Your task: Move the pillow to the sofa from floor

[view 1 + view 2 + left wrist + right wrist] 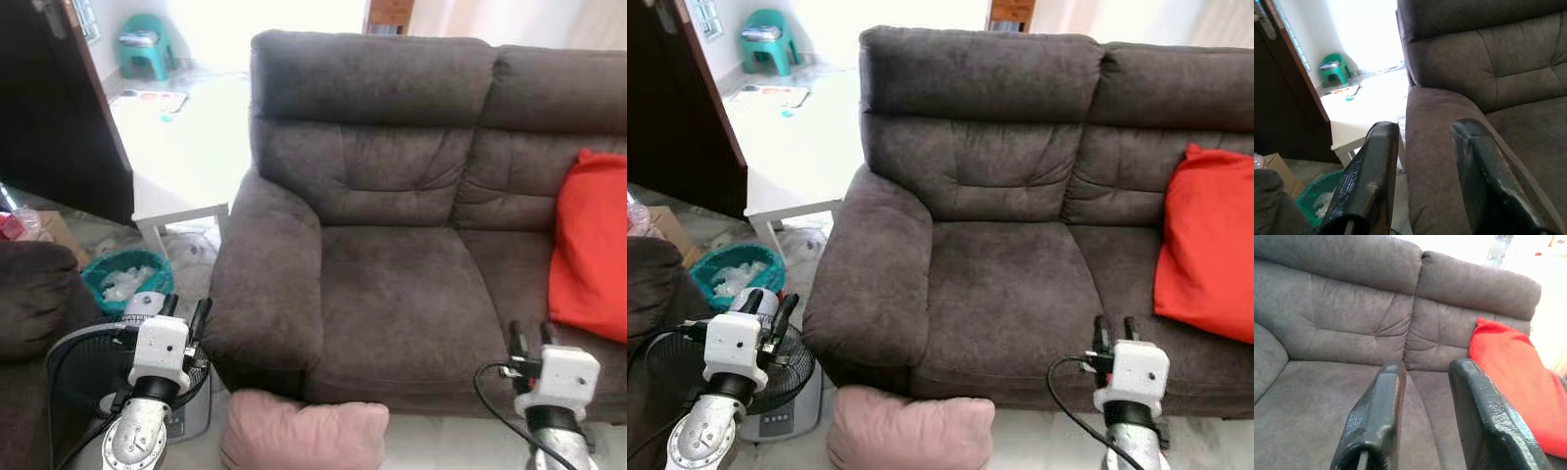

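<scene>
One pink pillow [304, 431] lay on floor against front base of sofa [402, 284], below its left seat; long axis ran parallel to sofa front, ends toward sofa's two arms. Left gripper [185, 313] hovered beside sofa's left armrest, fingers parted, holding nothing. Right gripper [530, 339] hung over sofa's front edge, near red cushion [591, 250], fingers apart, empty. Fan [108, 372] stood left of sofa.
</scene>
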Motion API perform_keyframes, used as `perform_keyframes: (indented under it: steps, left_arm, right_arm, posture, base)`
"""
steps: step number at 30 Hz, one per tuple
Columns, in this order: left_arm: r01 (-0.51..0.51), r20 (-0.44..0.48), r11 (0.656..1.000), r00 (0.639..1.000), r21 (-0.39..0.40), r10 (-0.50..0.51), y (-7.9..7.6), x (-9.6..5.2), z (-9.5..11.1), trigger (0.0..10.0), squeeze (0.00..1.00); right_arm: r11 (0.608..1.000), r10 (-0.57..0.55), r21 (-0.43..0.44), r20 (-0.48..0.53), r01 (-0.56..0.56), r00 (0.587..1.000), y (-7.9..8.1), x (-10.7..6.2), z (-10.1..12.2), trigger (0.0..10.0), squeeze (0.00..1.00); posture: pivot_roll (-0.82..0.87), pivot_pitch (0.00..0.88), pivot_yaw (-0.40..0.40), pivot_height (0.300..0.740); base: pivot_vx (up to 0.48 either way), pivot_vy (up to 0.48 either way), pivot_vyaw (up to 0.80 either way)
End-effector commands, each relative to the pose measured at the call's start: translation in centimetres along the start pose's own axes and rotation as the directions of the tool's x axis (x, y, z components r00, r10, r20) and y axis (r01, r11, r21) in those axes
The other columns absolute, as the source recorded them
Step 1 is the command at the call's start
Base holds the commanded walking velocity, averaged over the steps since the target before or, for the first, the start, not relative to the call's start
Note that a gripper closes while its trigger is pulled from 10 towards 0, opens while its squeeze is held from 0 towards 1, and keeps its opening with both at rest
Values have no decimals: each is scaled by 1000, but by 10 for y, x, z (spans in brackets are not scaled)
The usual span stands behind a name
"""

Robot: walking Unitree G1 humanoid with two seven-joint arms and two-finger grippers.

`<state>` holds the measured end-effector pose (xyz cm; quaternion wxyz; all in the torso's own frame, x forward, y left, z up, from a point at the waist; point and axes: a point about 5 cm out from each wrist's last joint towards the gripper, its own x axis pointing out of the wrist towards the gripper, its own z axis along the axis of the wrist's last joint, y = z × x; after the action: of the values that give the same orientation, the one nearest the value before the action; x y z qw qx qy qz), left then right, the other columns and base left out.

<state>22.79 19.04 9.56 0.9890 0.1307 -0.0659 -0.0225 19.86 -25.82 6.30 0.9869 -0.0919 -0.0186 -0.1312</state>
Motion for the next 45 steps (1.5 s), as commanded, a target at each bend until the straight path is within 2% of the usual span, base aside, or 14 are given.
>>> perform_keyframes:
  steps: [1, 2, 5, 7, 8, 14, 21, 26, 33, 36, 40, 45]
  left_arm:
    - [8, 16, 1000, 1000, -5, -8, 1, 2, 5, 10000, 0]
    - [8, 18, 1000, 1000, -6, -8, 1, 1, 6, 10000, 0]
    - [10, 18, 1000, 1000, -8, -10, 1, 1, 7, 10000, 0]
    - [11, 16, 1000, 1000, -17, -10, 1, -1, 8, 10000, 0]
    - [5, 7, 999, 1000, -35, -5, 2, -4, 9, 10000, 0]
    - [-10, -11, 994, 1000, -104, 9, 4, -7, 9, 10000, 0]
    - [6, -28, 991, 1000, -131, -9, -3, -8, 7, 10000, 0]
    - [16, -15, 989, 1000, -146, -18, -4, -2, 10, 10000, 0]
    - [28, -14, 987, 999, -157, -31, -9, 2, 9, 10000, 0]
    - [54, -17, 988, 998, -145, -57, -12, 4, 9, 10000, 0]
    - [72, -8, 988, 997, -134, -74, -8, 7, 13, 10000, 0]
    - [88, -6, 989, 996, -120, -89, -3, 12, 14, 10000, 0]
  right_arm:
    - [1000, -17, 25, 24, 17, 1000, -6, 2, 8, 10000, 0]
    - [997, -23, 73, 32, 21, 999, -7, 0, 13, 10000, 0]
    - [995, -32, 91, 27, 29, 999, -8, -2, 16, 10000, 0]
    - [986, -72, 152, 15, 69, 997, -8, 1, 15, 10000, 0]
    - [981, -68, 182, 16, 64, 998, -4, 5, 19, 10000, 0]
    - [977, -7, 211, 54, -5, 999, 9, 19, 36, 10000, 0]
    - [978, -28, 209, 29, 22, 999, 1, 30, 35, 10000, 0]
    - [974, -14, 225, 24, 9, 1000, 5, 33, 36, 10000, 0]
    - [966, 27, 256, 40, -37, 999, 20, 37, 40, 10000, 0]
    - [965, 27, 258, 27, -33, 999, 20, 38, 35, 10000, 0]
    - [964, 22, 266, 11, -24, 1000, 25, 37, 30, 10000, 0]
    - [955, 27, 296, 9, -28, 1000, 40, 32, 28, 10000, 0]
  posture:
    - [171, 30, -66, 740]
    - [166, 30, -64, 740]
    - [166, 30, -64, 740]
    - [166, 32, -61, 740]
    - [163, 34, -63, 740]
    - [166, 40, -77, 740]
    - [163, 40, -83, 740]
    - [166, 37, -87, 740]
    - [171, 30, -80, 740]
    - [193, 25, -71, 740]
    - [203, 19, -41, 740]
    - [188, 0, -9, 740]
  base:
    - [0, 0, 0]
    - [0, 0, 0]
    - [0, 0, 0]
    - [0, 0, 0]
    - [0, 0, 0]
    - [0, 0, 0]
    - [0, 0, 0]
    - [0, 0, 0]
    - [0, 0, 0]
    - [0, 0, 0]
    - [0, 0, 0]
    - [0, 0, 0]
